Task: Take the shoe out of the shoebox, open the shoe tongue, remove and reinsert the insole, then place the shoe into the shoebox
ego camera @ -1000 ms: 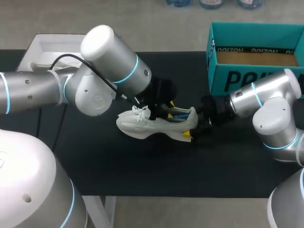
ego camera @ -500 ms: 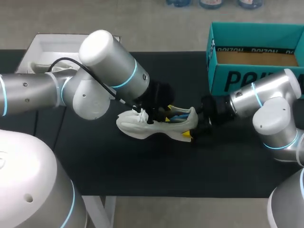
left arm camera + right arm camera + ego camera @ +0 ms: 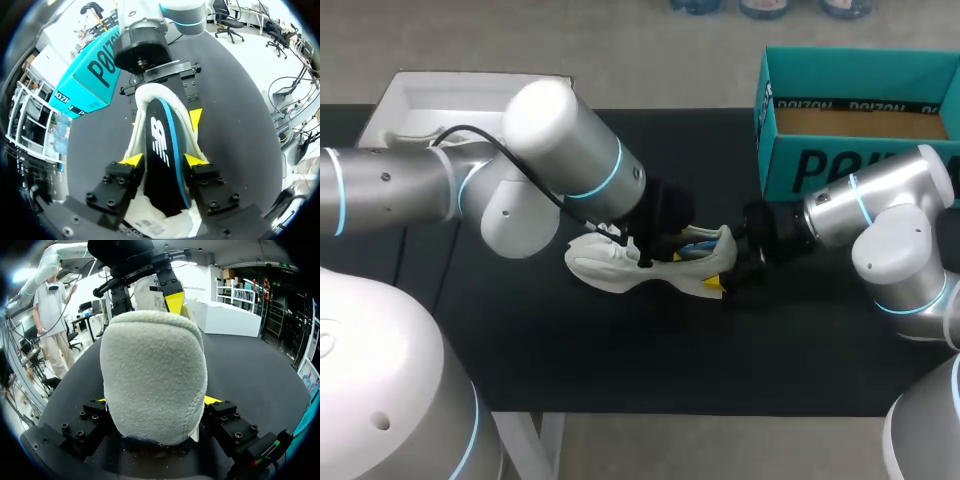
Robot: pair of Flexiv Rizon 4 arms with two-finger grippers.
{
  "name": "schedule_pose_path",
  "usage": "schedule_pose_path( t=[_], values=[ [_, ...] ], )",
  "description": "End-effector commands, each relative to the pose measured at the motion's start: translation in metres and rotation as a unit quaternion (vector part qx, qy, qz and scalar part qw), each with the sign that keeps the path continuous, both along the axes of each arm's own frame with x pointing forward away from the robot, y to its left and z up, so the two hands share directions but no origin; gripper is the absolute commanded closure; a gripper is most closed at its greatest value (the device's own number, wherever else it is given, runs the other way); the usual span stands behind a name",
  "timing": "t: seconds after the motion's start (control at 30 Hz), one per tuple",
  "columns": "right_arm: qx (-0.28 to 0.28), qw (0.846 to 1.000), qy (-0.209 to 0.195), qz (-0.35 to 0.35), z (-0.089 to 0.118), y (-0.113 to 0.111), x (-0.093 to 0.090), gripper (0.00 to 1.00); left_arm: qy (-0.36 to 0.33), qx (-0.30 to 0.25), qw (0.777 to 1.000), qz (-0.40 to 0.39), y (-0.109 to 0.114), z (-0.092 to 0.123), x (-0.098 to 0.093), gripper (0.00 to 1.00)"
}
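Black table (image 3: 520, 350): white shoe (image 3: 601, 271) (fuzzy heel), black blue-edged insole (image 3: 163, 150).

Left arm (image 3: 560, 140), right arm (image 3: 890, 235): silver-white cylindrical links, rounded joint caps, cyan rings at joints. Thin black cable (image 3: 480, 129) looped along left arm. Wrist sections black. Left end effector (image 3: 164, 160), right end effector (image 3: 157, 401): black blocky fingers, rows of small screws, yellow wedge tips.

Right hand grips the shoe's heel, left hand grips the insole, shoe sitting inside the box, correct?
No: the shoe lies on the table, outside the box, as the head view shows. The right hand does grip its heel but the left hand does not grip the insole.
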State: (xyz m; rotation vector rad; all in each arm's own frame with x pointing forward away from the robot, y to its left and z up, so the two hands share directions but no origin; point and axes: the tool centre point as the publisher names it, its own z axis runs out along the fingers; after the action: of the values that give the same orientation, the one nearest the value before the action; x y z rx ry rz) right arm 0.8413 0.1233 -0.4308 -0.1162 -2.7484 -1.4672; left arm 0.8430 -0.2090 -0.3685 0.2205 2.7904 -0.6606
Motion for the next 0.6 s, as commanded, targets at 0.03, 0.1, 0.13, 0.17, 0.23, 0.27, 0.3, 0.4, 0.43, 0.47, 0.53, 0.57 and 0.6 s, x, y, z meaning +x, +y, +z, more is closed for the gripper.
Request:
schedule_pose_path(
  t=[0.03,0.1,0.13,0.17,0.23,0.27,0.3,0.4,0.43,0.47,0.53,0.57,0.6],
  values=[
    [-0.001,1.000,0.000,0.000,-0.006,0.002,-0.002,1.00,-0.005,0.016,1.000,0.011,-0.004,-0.007,0.001,0.57],
    [-0.001,1.000,0.000,0.000,-0.006,0.002,-0.002,1.00,-0.004,0.020,1.000,0.013,-0.004,-0.008,0.003,0.63],
    [-0.001,1.000,0.000,0.000,-0.006,0.002,-0.002,1.00,-0.003,0.022,1.000,0.014,-0.004,-0.008,0.003,0.68],
    [-0.001,1.000,0.000,0.000,-0.006,0.002,-0.002,1.00,-0.003,0.024,1.000,0.016,-0.003,-0.008,0.003,0.78],
    [-0.001,1.000,0.000,0.000,-0.006,0.002,-0.002,1.00,-0.003,0.027,0.999,0.019,-0.003,-0.008,0.003,1.00],
    [-0.001,1.000,0.000,0.000,-0.006,0.002,-0.002,1.00,-0.003,0.028,0.999,0.021,-0.003,-0.008,0.004,1.00],
    [-0.001,1.000,0.000,0.000,-0.006,0.002,-0.002,1.00,-0.003,0.029,0.999,0.022,-0.002,-0.008,0.004,1.00],
    [-0.001,1.000,0.000,0.000,-0.006,0.002,-0.002,1.00,-0.008,0.026,0.999,0.024,-0.003,-0.002,0.001,1.00],
    [-0.001,1.000,0.000,0.000,-0.006,0.002,-0.002,1.00,-0.010,0.020,0.999,0.024,-0.003,0.001,0.000,1.00],
    [-0.001,1.000,0.000,0.000,-0.006,0.002,-0.002,1.00,-0.013,0.009,1.000,0.024,-0.002,0.005,-0.002,1.00],
    [-0.001,1.000,0.000,0.000,-0.006,0.002,-0.002,1.00,-0.019,0.006,0.999,0.029,-0.002,0.014,-0.006,1.00],
    [-0.001,1.000,0.000,0.000,-0.006,0.002,-0.002,1.00,-0.024,-0.002,0.999,0.028,-0.001,0.018,-0.008,1.00],
    [-0.001,1.000,0.000,0.000,-0.006,0.002,-0.002,1.00,-0.027,-0.008,0.999,0.029,-0.001,0.022,-0.009,1.00]
  ],
)
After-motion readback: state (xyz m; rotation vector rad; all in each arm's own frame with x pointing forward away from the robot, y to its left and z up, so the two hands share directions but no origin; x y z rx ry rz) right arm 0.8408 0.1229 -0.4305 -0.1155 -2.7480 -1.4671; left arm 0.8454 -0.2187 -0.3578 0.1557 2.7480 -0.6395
